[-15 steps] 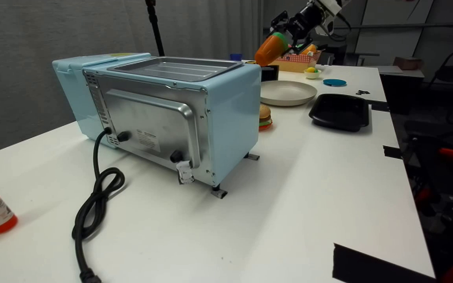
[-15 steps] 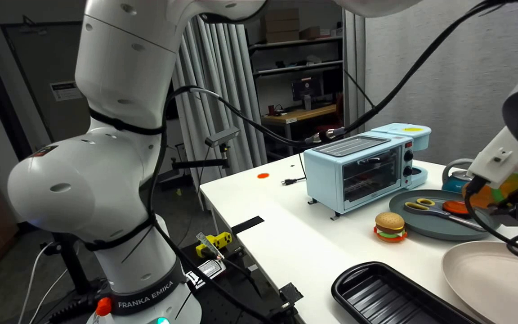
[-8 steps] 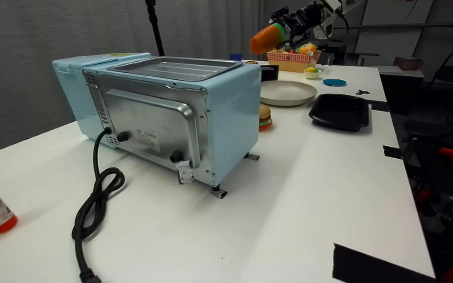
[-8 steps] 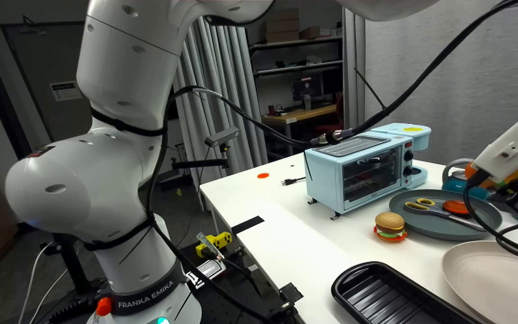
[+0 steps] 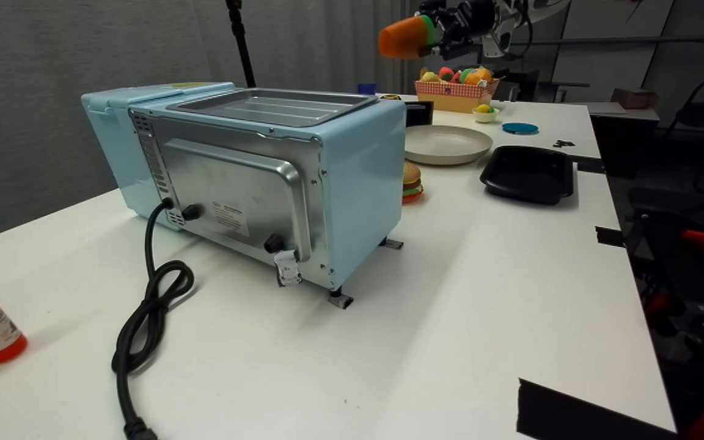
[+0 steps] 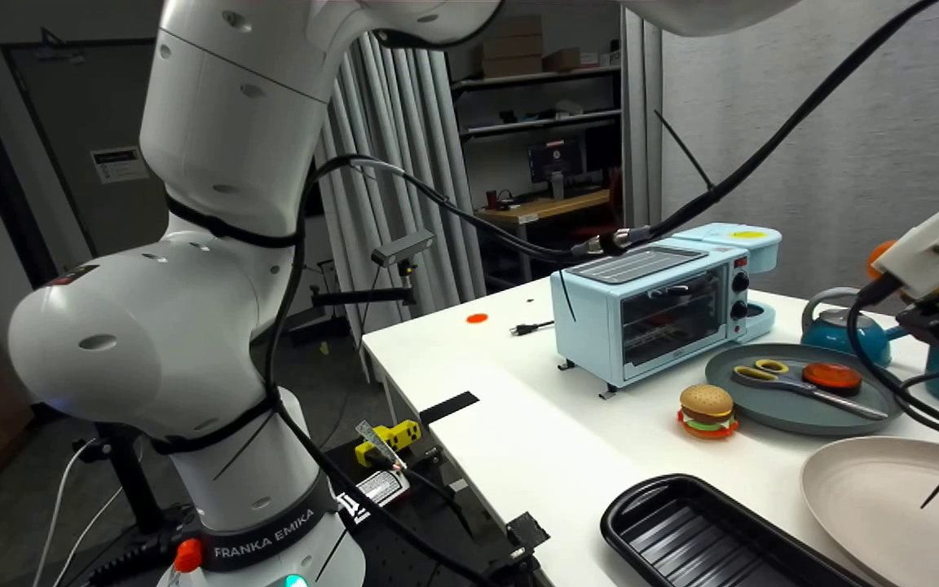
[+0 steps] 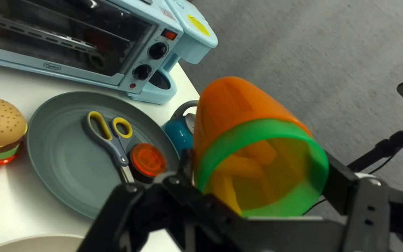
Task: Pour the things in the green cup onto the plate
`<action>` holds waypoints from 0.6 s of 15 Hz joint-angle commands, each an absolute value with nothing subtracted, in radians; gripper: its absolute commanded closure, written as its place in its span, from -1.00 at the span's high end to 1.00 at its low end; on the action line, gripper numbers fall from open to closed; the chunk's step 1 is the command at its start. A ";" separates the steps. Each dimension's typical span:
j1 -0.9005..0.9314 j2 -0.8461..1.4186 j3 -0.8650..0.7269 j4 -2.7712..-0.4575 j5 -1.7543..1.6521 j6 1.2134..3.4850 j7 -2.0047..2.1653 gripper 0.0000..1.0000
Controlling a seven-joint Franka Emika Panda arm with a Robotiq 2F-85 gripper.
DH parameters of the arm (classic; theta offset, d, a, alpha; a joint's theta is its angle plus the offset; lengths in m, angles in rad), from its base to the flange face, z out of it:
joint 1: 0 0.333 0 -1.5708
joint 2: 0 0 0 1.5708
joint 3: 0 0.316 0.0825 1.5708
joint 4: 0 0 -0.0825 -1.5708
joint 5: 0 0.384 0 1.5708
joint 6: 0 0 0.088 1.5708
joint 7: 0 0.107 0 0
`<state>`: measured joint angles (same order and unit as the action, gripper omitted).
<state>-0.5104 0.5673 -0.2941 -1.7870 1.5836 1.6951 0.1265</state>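
The green cup (image 7: 261, 134), with a green rim and an orange body, is held high above the table, lying nearly sideways. It also shows in both exterior views (image 5: 407, 38), mostly hidden by the wrist in one of them (image 6: 879, 259). My gripper (image 7: 262, 172) is shut on it, one finger on each side of the rim, and it also shows in an exterior view (image 5: 443, 32). The things (image 7: 227, 192), orange-yellow pieces, lie inside the cup. The plate (image 5: 448, 145), round and off-white, lies on the table below; it also shows in an exterior view (image 6: 910, 505) and at the wrist view's bottom-left edge (image 7: 37, 243).
A light-blue toaster oven (image 6: 665, 310) stands near the plate. A grey plate (image 6: 763, 416) with scissors, a toy burger (image 6: 707, 410), a teal kettle (image 6: 844, 333) and a black tray (image 5: 529, 174) are on the table. A fruit basket (image 5: 453, 95) stands further back.
The cup has risen and moved slightly left in an exterior view, tilting from base-down toward level. The gripper has kept hold of it. The table objects have not moved.
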 commanded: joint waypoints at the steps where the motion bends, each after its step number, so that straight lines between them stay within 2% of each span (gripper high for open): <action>1: -0.531 0.591 -0.289 -1.755 1.648 1.636 0.154 0.17; 9: -0.537 0.598 -0.286 -1.760 1.746 1.586 0.159 0.17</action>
